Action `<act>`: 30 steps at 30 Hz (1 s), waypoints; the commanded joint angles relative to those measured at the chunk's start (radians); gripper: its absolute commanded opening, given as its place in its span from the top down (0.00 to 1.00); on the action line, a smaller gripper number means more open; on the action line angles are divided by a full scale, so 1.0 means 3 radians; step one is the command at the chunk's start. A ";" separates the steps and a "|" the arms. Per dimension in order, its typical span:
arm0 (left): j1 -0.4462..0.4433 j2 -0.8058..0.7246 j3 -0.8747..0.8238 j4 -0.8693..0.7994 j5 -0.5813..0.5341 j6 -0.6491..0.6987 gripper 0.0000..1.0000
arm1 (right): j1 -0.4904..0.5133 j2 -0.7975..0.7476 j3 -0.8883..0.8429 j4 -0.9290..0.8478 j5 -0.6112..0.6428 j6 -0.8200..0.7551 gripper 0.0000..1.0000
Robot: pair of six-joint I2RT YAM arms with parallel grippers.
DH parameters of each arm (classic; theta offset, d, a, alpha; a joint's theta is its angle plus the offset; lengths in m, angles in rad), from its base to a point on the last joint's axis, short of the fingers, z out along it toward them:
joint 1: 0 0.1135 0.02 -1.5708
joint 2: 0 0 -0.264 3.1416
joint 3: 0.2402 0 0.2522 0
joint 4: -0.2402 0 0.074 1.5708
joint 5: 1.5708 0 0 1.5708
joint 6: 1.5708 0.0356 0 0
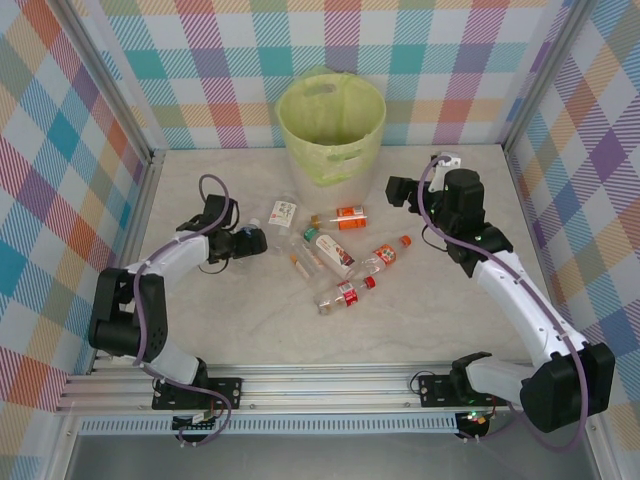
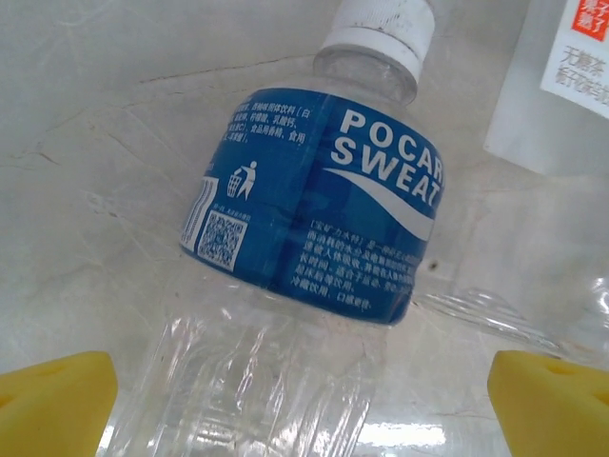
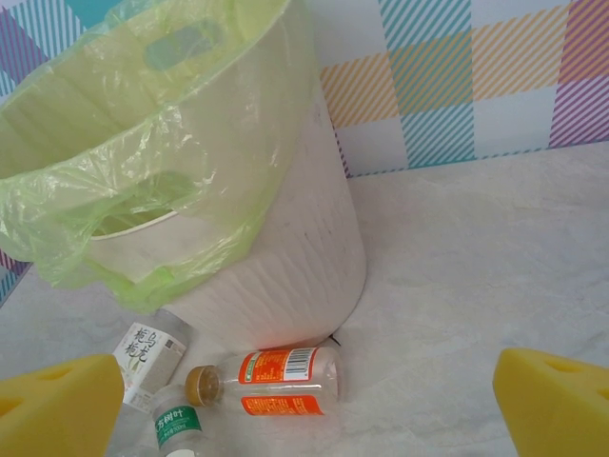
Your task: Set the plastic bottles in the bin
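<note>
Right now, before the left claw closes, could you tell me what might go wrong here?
The blue-label bottle lies on its side inside the open left claw; being round, it may roll or slip out as the claw closes.
A white-label bottle lies close beside it and could get nudged.
The bag droops loosely over the bin rim, so a dropped bottle might snag on it.

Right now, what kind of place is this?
Likely a robot test cell: plaid panels wall in the tabletop, two arms sit bolted to an aluminium rail, and plastic bottles lie staged before the bin.

Overhead; wrist cameras close to bottle (image 2: 314, 209), bin (image 3: 285, 257)
</note>
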 commanded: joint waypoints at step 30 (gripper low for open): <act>0.0053 0.0149 -0.0092 0.0124 -0.0099 0.0348 0.16 | 0.0013 0.0073 0.0108 0.0061 0.0400 0.0176 0.00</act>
